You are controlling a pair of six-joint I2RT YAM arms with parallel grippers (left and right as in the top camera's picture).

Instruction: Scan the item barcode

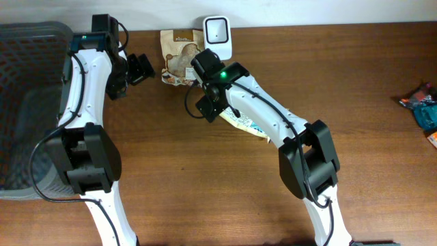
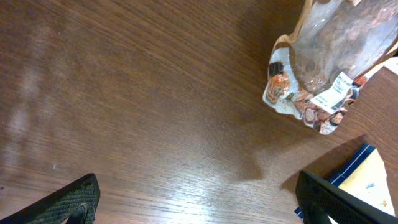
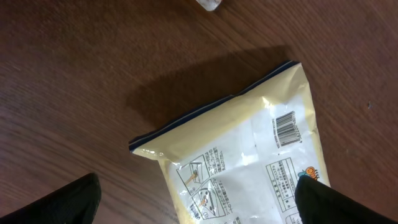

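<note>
Left hand (image 2: pixel 199 204) and right hand (image 3: pixel 202 205) were both spread wide, gripping nothing; pale-yellow plastic packet (image 3: pixel 236 146) lay on brown wooden table (image 3: pixel 74 74) under the right, barcode (image 3: pixel 286 129) facing up.

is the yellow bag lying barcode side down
No, the barcode shows plainly on the upper face of the bag as it lies on the table.
</note>
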